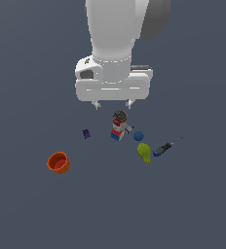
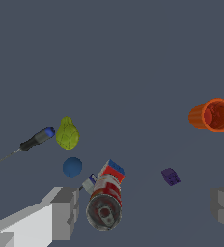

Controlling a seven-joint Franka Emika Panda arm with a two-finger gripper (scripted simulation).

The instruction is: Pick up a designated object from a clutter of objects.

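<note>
My hand [image 1: 113, 104] hangs spread wide above the can [image 1: 118, 122] at mid-frame in the exterior view, holding nothing. The cube [image 1: 116, 135] touches the can (just below it); ball [image 1: 138, 136], pear [image 1: 144, 152] and screwdriver [image 1: 164, 147] lie lower right, cup [image 1: 58, 163] lower left.

Grey floor [image 1: 193, 209]: orange cup [image 1: 59, 162], pear [image 1: 144, 152], screwdriver [image 1: 164, 147], ball [image 1: 138, 136].
</note>
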